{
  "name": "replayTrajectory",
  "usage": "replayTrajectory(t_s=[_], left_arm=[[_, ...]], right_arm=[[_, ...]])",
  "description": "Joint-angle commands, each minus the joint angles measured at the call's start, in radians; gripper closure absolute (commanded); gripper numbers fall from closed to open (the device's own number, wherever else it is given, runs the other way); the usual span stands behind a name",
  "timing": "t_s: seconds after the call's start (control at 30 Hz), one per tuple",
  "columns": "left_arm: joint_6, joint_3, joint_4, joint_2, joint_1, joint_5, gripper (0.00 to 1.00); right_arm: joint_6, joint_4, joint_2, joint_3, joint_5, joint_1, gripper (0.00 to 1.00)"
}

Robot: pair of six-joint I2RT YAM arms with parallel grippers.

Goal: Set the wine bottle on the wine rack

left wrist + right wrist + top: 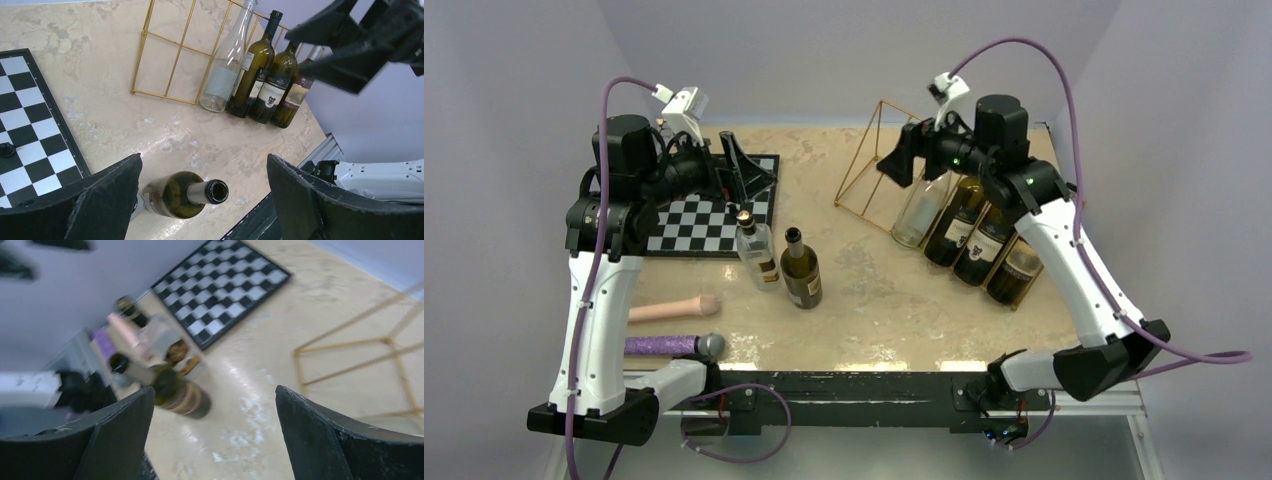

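Observation:
A dark green open wine bottle (801, 270) stands upright mid-table beside a clear bottle with a gold cap (756, 250). The gold wire wine rack (858, 152) stands at the back right, with several bottles lying in its right-hand slots (969, 230). My left gripper (744, 170) is open and empty, raised over the checkered board. In its wrist view it (205, 200) looks down on the green bottle (180, 194), with the rack (165, 97) beyond. My right gripper (904, 155) is open and empty, raised by the rack. Its blurred wrist view (212, 440) shows the green bottle (177, 390) and the rack (340, 345).
A checkered board (714, 215) lies at the back left with a small black piece (7, 149) on it. A beige rod (674, 310) and a purple-handled tool (674, 346) lie at the front left. Grey walls close in the back and both sides.

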Motion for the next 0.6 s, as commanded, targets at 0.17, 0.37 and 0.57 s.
replayTrajectory(t_s=[0.17,0.37,0.57], left_arm=[[-0.086,-0.002,0.048,-0.037,-0.004,-0.128,0.03],[-0.113,-0.011,0.028,-0.060,-0.004,-0.186,0.04],[-0.135,-0.013,0.015,-0.060,-0.004,-0.192,0.04]], right_arm=[[-0.072,0.240,-0.085,-0.182,-0.046,0.357,0.01],[-0.070,0.379,-0.044,-0.242,0.068,0.454,0.01],[-0.066,0.506,0.012,-0.305,0.198,0.506,0.05]])
